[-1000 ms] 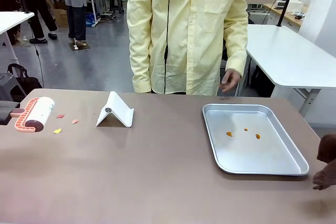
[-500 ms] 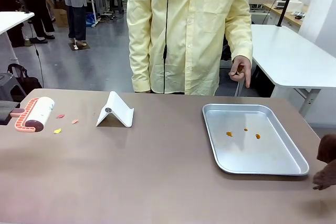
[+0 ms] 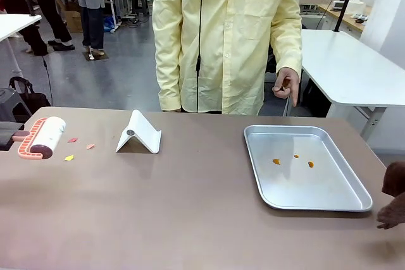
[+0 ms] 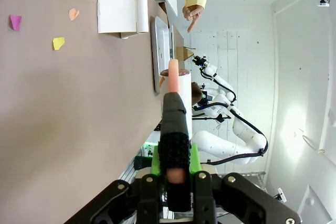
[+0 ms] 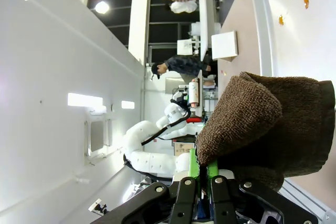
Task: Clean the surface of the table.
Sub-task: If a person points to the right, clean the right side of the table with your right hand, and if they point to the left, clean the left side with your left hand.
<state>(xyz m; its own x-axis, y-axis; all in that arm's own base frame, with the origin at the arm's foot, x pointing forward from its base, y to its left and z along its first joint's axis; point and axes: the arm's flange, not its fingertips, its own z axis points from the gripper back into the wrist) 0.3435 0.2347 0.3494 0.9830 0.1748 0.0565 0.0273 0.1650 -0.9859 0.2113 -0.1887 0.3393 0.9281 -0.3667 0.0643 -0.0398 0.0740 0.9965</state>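
The person's hand [image 3: 286, 85] at the far side has lifted. Your left gripper [image 4: 174, 157] clamps the lint roller [image 4: 178, 82]; your right gripper [image 5: 201, 172] pinches, seemingly, a brown cloth [image 5: 273, 124].

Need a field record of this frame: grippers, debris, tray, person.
left gripper: shut on the pink handle of the white lint roller
right gripper: shut on a folded brown towel
table: grey-brown top, four small coloured scraps beside the roller
stand: white folded stand, right of the scraps
tray: silver metal tray, three orange bits inside
person: yellow coat, far side, hand off the table
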